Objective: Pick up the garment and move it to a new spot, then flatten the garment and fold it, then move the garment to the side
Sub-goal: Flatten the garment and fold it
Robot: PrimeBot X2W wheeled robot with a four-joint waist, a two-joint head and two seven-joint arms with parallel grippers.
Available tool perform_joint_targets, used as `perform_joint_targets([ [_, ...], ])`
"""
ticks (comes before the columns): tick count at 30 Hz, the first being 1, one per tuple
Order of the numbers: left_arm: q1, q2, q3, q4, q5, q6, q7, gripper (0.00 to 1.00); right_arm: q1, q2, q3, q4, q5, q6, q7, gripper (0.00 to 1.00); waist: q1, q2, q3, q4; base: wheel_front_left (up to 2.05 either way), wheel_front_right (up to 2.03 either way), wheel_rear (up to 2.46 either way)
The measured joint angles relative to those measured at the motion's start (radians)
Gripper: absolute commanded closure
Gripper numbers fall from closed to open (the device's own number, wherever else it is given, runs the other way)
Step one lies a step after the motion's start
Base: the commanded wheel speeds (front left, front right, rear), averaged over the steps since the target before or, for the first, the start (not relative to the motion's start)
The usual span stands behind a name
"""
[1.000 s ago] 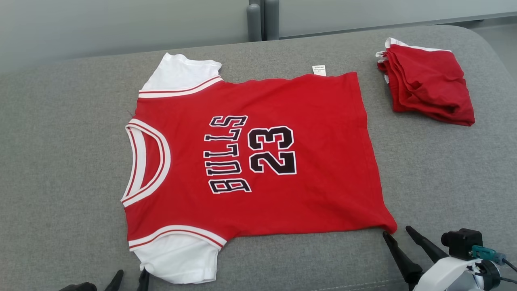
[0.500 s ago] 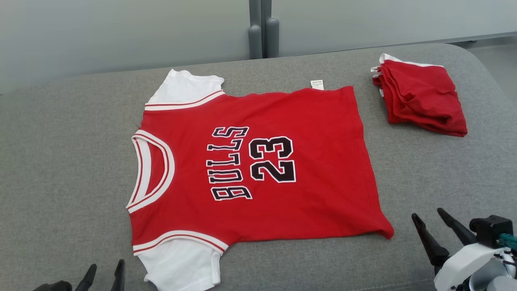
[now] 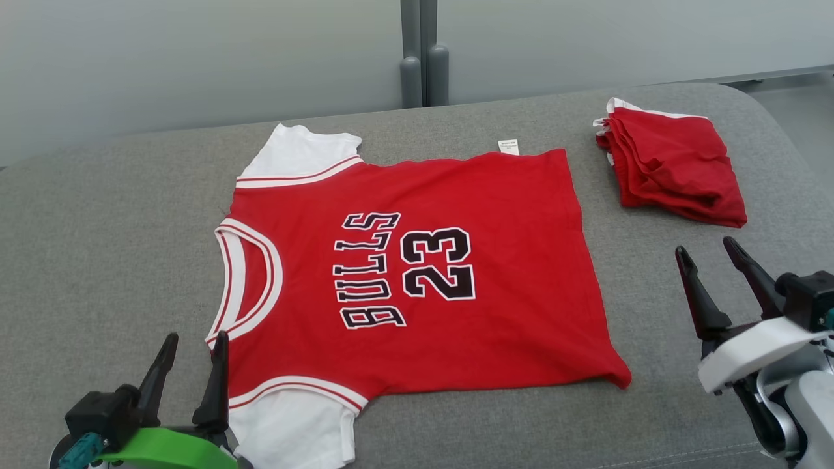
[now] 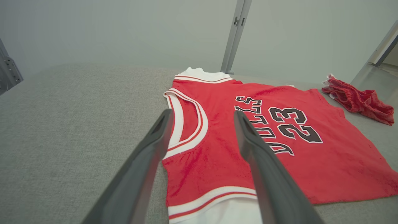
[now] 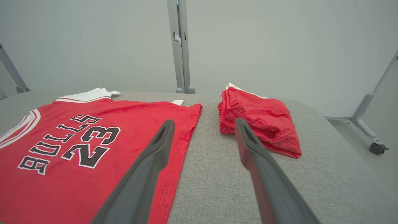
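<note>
Red jersey [image 3: 417, 273] lies flat, number side up, across the middle of the grey cushion [image 3: 98, 228]. Left gripper [image 3: 195, 337] hovers at the collar by the near sleeve, fingers spread wide, possibly brushing the fabric, hard to tell. Right gripper [image 3: 705, 246] is splayed too, clear of the hem, empty. Folded red garment [image 3: 671, 169] sits just beyond it.

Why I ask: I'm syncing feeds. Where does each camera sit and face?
Head view: on the head, looking forward and down at the Bulls jersey on the grey surface; left jaws, right jaws open at lower corners.
Left wrist view: along the left jaws, toward the collar.
Right wrist view: along the right jaws, toward the hem and a folded red garment.
All share both garments.
</note>
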Motion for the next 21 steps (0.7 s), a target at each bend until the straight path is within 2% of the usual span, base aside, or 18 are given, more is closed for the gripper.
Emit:
perform_joint_targets([
  [11,-0.074,-0.104,-0.008,-0.038,0.028,0.068,-0.021,0.0,-0.065,0.121,-0.007,-0.095,-0.054,-0.03,-0.003,0.0,0.0,0.0,-0.004,-0.015,0.0,0.0,0.0],
  [17,-0.085,-0.119,-0.018,-0.03,0.069,0.083,-0.025,0.0,-0.072,0.188,-0.004,-0.107,-0.094,-0.046,-0.003,0.0,0.0,0.0,-0.01,-0.015,0.0,0.0,0.0],
  [21,-0.085,-0.119,-0.017,-0.027,0.081,0.093,-0.026,0.0,-0.066,0.208,0.004,-0.106,-0.108,-0.053,-0.003,0.0,0.0,0.0,-0.015,-0.012,0.0,0.0,0.0],
])
